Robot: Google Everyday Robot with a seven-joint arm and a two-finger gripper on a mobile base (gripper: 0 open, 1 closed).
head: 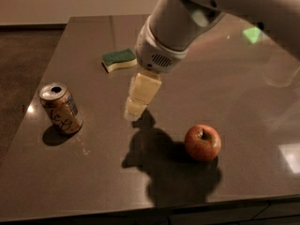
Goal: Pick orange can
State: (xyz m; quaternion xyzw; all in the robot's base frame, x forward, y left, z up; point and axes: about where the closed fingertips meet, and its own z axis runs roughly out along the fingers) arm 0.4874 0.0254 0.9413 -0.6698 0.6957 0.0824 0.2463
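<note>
The orange can [61,108] stands upright near the table's left edge, gold-orange with dark scribbled lettering and a silver top with an open pull-tab hole. My gripper [134,108] hangs above the middle of the table, its cream fingers pointing down and left. It is to the right of the can, apart from it by about a can's height, and holds nothing that I can see.
A red-orange apple [202,142] sits at the front right of the dark glossy table [93,182]. A green and yellow sponge [119,59] lies at the back, behind the gripper. The table's front edge is close below the apple.
</note>
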